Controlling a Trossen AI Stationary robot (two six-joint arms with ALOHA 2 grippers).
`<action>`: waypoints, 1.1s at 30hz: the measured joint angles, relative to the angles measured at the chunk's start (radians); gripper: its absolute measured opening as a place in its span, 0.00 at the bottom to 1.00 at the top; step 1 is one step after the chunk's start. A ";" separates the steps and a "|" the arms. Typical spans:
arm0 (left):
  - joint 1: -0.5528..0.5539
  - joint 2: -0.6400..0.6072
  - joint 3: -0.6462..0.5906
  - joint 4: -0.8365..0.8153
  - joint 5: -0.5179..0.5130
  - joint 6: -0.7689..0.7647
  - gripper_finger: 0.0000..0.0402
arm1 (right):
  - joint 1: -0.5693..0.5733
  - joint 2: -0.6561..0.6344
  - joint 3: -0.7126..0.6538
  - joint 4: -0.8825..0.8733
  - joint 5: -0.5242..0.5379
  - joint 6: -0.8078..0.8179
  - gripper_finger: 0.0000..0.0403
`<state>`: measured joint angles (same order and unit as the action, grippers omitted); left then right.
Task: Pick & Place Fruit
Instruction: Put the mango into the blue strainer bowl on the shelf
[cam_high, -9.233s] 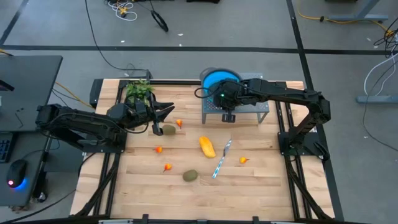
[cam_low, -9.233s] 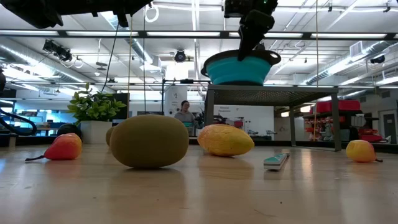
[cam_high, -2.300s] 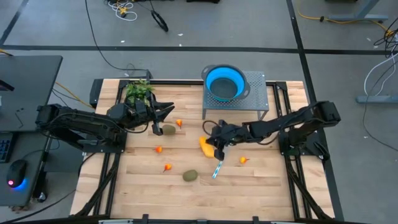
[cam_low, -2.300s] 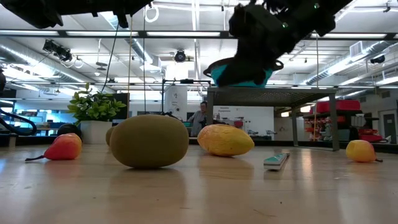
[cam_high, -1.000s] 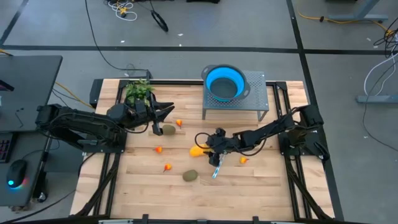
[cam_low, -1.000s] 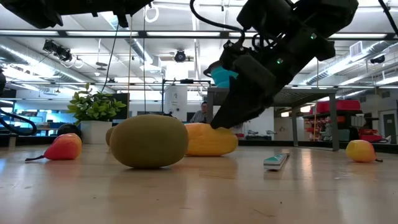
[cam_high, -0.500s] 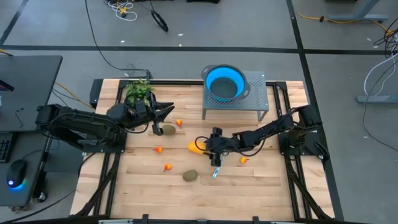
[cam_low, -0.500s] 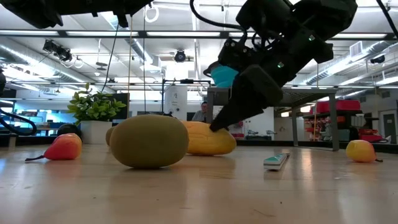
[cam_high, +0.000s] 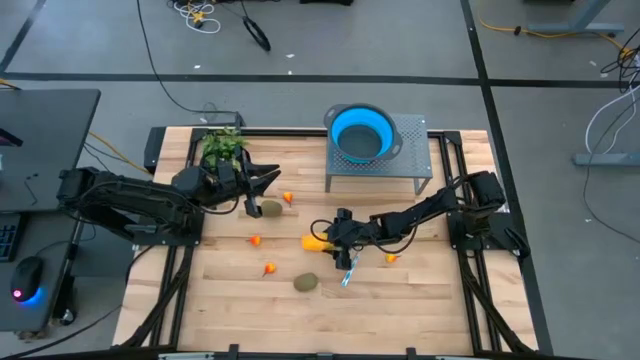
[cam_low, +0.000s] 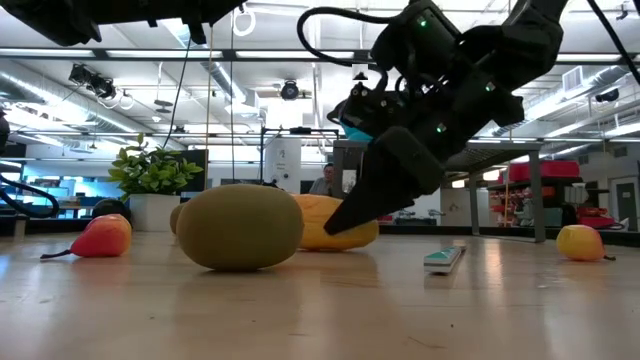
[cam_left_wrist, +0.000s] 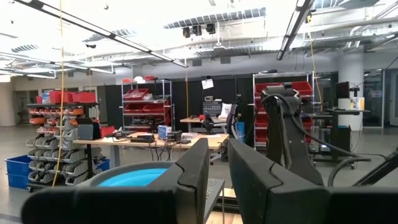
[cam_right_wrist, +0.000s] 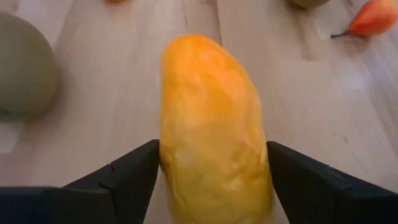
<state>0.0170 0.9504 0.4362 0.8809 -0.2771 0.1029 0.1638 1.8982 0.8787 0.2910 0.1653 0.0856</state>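
Note:
The yellow-orange oblong fruit (cam_high: 313, 241) lies on its side on the wooden table (cam_high: 230, 310), near the middle. My right gripper (cam_high: 326, 240) reaches it from the table's right, slanting down. It is open, with one finger along each long side of the fruit (cam_right_wrist: 211, 124). Two olive-brown fruits (cam_high: 271, 209) (cam_high: 306, 283) and small orange-red pieces (cam_high: 255, 240) (cam_high: 391, 257) lie around. My left gripper (cam_high: 272, 178) waits raised at the far left, with a narrow gap between its fingers (cam_left_wrist: 193, 168) and nothing in it. My right gripper straddles the oblong fruit's end nearest the arm (cam_right_wrist: 214, 186), fingers (cam_right_wrist: 134, 171) lying along its long sides. It comes from the table's right, slanting down. The fruit rests on the table. Whether the fingers touch it I cannot tell.
A blue bowl (cam_high: 362, 133) stands on a grey metal stand (cam_high: 415, 172) at the far middle. A green plant (cam_high: 222, 145) is at the far left. A slim silver-blue utensil (cam_high: 350, 268) lies just near of my right gripper. The near part of the table holds little.
My right gripper has sunk toward the table beside the oblong fruit and rolled a little about its own line. The fruit still lies on the table, and my left arm has kept still.

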 joint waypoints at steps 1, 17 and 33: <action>0.000 0.000 0.000 0.000 0.000 0.001 0.18 | 0.000 0.001 0.000 0.004 0.003 0.000 0.74; 0.000 0.000 0.000 0.000 0.000 0.001 0.18 | 0.000 0.001 0.000 0.006 0.025 -0.025 0.58; 0.000 0.000 0.000 0.000 0.000 0.002 0.18 | 0.008 -0.490 0.000 -0.084 0.403 -0.165 0.57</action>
<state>0.0170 0.9503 0.4362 0.8810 -0.2768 0.1047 0.1719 1.4077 0.8787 0.2070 0.5681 -0.0793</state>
